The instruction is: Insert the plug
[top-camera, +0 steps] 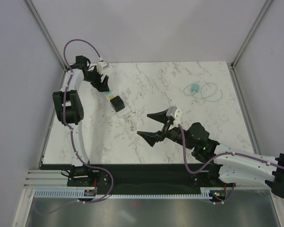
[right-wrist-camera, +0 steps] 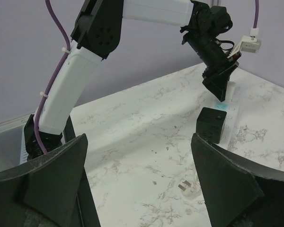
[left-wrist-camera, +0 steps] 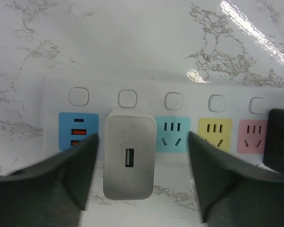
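A white power strip (left-wrist-camera: 146,92) lies on the marble table, with a blue USB panel (left-wrist-camera: 78,130) and teal (left-wrist-camera: 173,135), yellow and pink sockets. A grey-white USB charger plug (left-wrist-camera: 129,158) sits on the strip between the blue panel and the teal socket. My left gripper (left-wrist-camera: 142,184) is open and straddles the charger, with a gap on each side. In the top view the left gripper (top-camera: 105,87) hangs over the strip (top-camera: 121,111). My right gripper (right-wrist-camera: 139,189) is open and empty above the table, and it also shows in the top view (top-camera: 149,125).
A black cube adapter (left-wrist-camera: 279,142) sits on the strip's right end and also shows in the right wrist view (right-wrist-camera: 211,124). A loose white plug (right-wrist-camera: 188,188) lies prongs up near the right gripper. A teal item with a coiled clear cable (top-camera: 201,90) lies at the back right.
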